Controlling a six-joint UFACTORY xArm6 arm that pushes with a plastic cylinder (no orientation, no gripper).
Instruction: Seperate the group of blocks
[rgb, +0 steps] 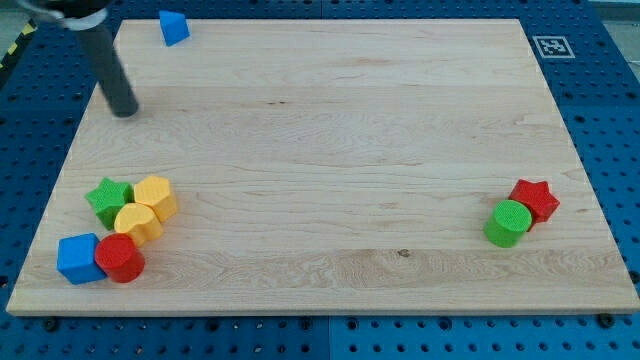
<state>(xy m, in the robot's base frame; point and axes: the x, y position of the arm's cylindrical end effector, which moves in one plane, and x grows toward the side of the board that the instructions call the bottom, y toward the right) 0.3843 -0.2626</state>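
my tip (124, 110), a bare rod with nothing to open or close, stands well above the lower-left cluster, so i would wedge between the green star block (107, 198) and yellow hexagonal block (156, 195), sparing the blue cube (77, 257).

Dark rod enters from view's top left corner, slanting down toward view's right; my tip (123, 111) rests on board, upper left area.
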